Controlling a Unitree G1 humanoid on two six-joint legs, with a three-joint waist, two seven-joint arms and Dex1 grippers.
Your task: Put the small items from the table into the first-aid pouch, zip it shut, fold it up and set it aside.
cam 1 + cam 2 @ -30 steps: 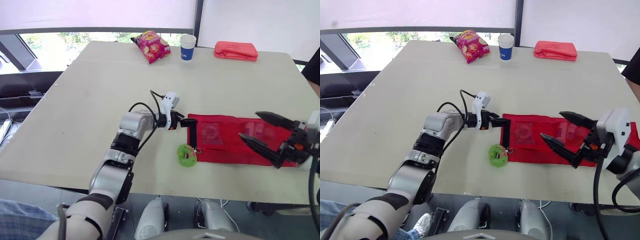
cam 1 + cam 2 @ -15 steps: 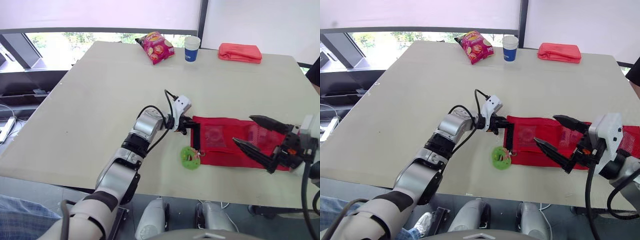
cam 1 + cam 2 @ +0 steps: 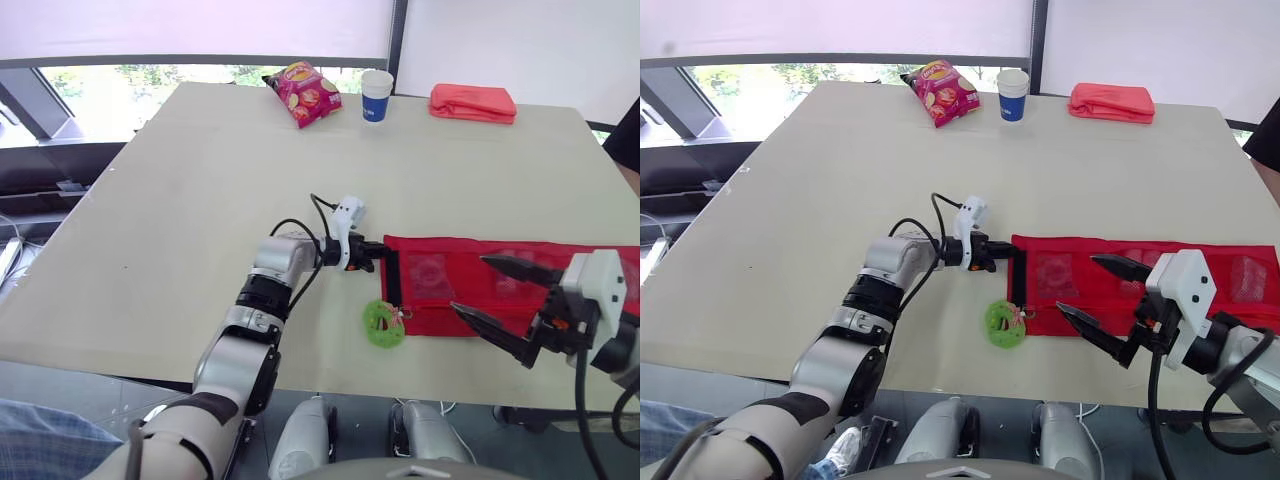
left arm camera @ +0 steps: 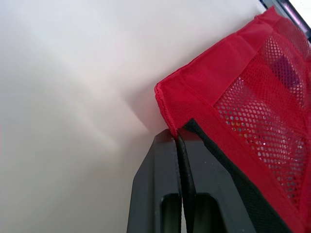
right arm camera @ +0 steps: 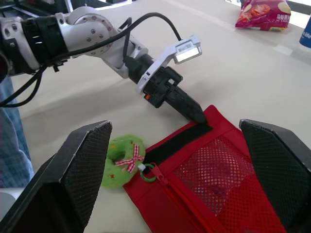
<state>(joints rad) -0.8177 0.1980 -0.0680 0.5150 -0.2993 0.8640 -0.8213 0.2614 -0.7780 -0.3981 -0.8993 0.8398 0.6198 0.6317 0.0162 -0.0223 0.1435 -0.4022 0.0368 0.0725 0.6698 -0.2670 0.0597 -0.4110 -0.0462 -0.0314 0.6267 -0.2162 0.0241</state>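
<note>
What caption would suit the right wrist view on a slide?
Open right gripper faces the red pouch while the left gripper pinches its corner, beside a green ring charm.

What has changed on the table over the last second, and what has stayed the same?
The right gripper, jaws open, has drifted toward the robot's left over the red pouch. Nothing was released. The left gripper has just clamped onto the pouch's corner; the green charm has not moved.
</note>
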